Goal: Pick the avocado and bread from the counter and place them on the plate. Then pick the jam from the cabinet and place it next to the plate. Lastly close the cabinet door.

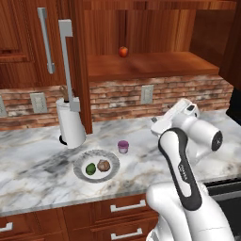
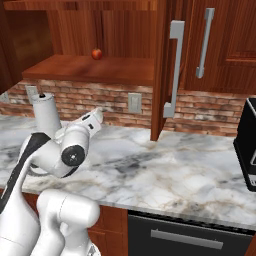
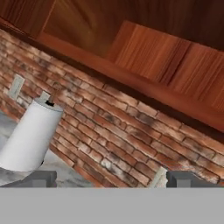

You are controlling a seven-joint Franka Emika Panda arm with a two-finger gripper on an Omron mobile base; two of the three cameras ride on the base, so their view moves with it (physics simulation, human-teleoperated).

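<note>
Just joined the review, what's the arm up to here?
Nothing is held: the gripper is open, facing the brick wall under the cabinet. The avocado and bread sit on the plate, and the jam stands on the counter beside it. The cabinet door is open; closing it remains.

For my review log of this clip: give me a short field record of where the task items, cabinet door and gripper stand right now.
avocado: on the plate, left of the bread
bread: on the plate, beside the avocado
jam: upright on the counter, just off the plate's far right rim
cabinet door: swung open, edge toward the camera
cabinet shelf: holds a small red-orange fruit
gripper: open, empty, facing the brick backsplash
remaining: close the door
</note>
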